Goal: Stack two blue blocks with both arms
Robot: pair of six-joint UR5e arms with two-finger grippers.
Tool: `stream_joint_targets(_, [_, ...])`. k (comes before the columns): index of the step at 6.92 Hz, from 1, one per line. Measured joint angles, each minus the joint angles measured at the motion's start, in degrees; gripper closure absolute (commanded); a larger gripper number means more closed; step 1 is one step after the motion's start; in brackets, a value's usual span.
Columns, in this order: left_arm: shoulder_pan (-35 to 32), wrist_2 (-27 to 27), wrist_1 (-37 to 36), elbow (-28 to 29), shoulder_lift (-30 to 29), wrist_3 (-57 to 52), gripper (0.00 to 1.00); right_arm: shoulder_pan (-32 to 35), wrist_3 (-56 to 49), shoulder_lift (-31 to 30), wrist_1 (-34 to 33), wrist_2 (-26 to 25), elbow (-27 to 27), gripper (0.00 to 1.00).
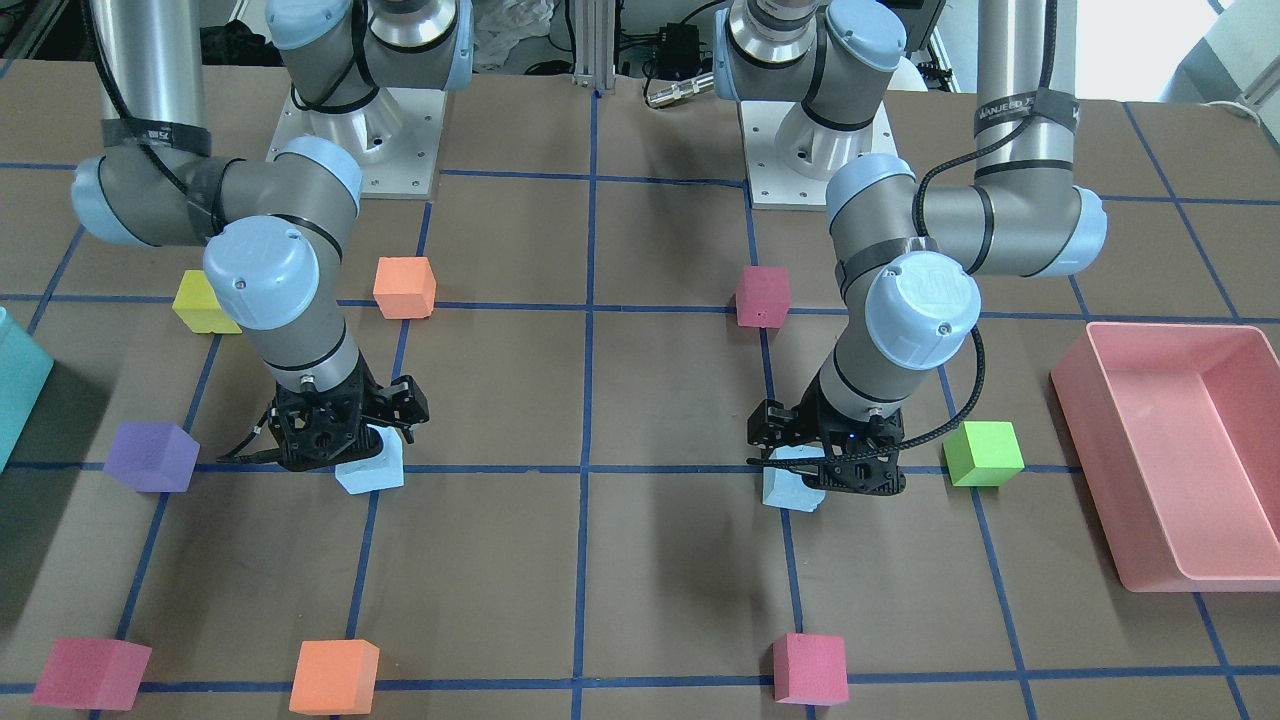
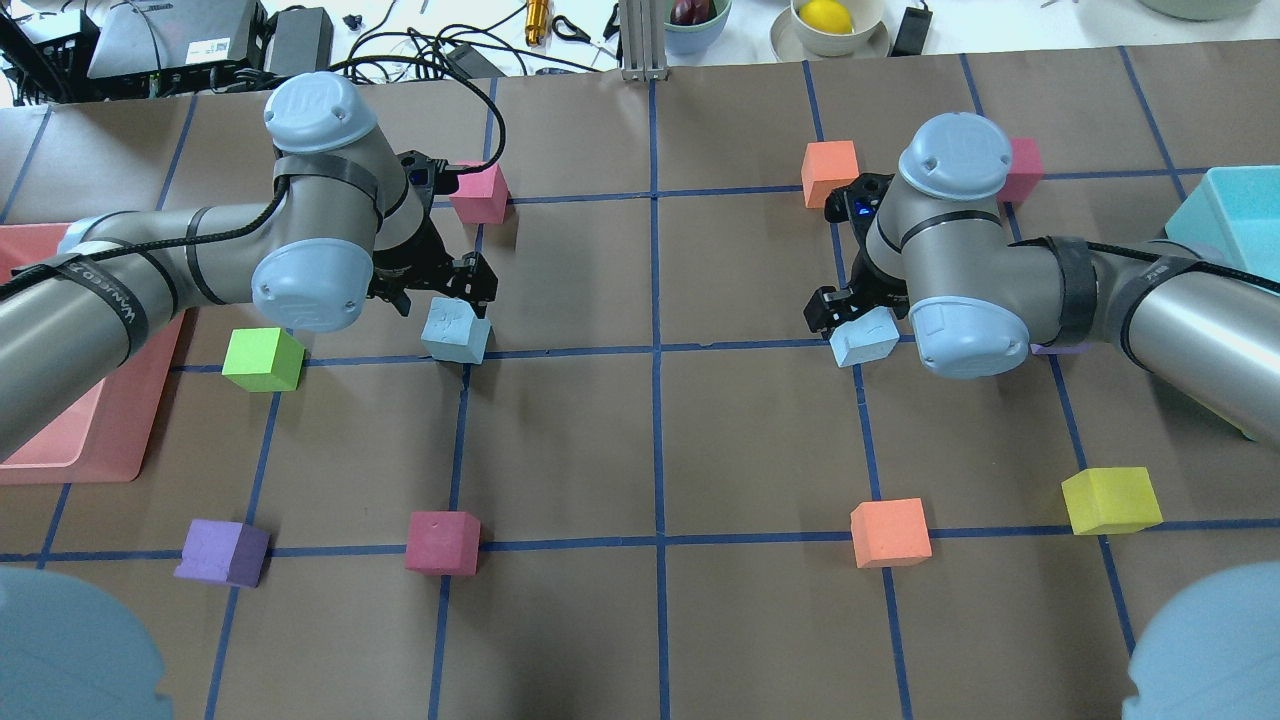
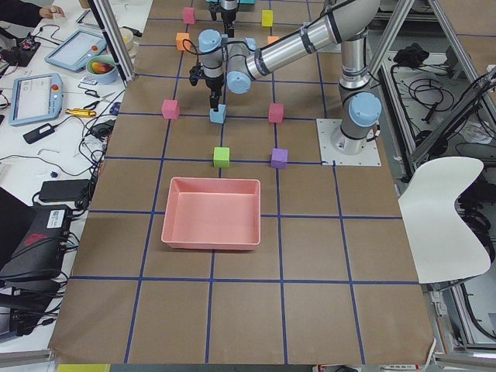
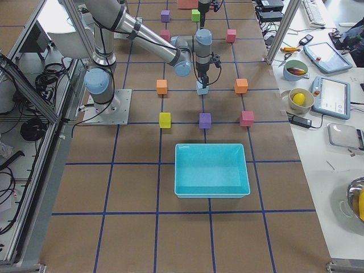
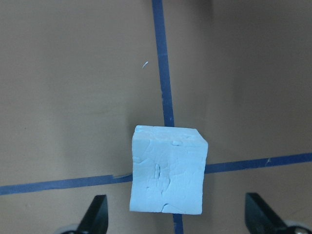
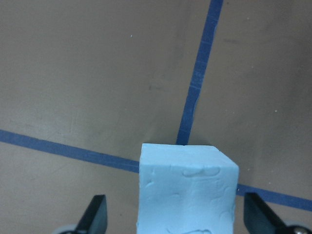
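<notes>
Two blue blocks (image 2: 456, 331) (image 2: 863, 338), each below parted fingers (image 5: 96, 214)

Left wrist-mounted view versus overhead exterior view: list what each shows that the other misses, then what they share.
Only the wrist view: that the left pincer is open, with a gap either side of the left blue block. Only the overhead: the second blue block at the right pincer, a green cube, a pink bin. Both: the left blue block sitting where blue tape lines cross.
</notes>
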State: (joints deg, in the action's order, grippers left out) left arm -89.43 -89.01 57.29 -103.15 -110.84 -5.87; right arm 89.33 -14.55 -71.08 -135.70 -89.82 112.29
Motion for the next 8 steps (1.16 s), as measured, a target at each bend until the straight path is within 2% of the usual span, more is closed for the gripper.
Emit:
stream_joint_targets(1, [-0.02,-0.04,-1.16,-0.13,-1.02,-0.10,0.00,-0.03,-0.03,0.71,-0.74,-0.06,0.07,0.22])
stream_joint_targets(3, [-0.07,-0.10,-3.00,-0.47,-2.55,-0.27,0.00,-0.21,-0.04,2.17,-2.28,-0.18,0.12,1.00])
stream_joint_targets(4, [-0.10,-0.11,-4.12,-1.32,-2.99,-0.37,0.00,-0.26,0.03,2.43,-2.56,-0.64,-0.12,1.00])
stream_joint_targets(5, [-0.11,-0.11,-5.89,-2.16,-3.42,-0.44,0.23,-0.29,0.33,2.31,-2.24,-1.45,-0.45,1.00])
stream_joint_targets(6, [-0.12,-0.11,-7.24,-2.52,-3.98,-0.40,0.65,-0.25,1.29,1.85,-0.91,-1.86,-1.11,1.00])
stream_joint_targets(7, [-0.12,-0.09,-7.92,-2.58,-4.27,-0.48,1.00,0.15,4.53,0.58,2.07,-1.73,-2.05,1.00])
stream_joint_targets(8, [-0.08,0.01,-8.27,-2.51,-4.32,-0.60,1.00,1.83,10.54,-1.78,6.59,-1.36,-2.94,1.00])
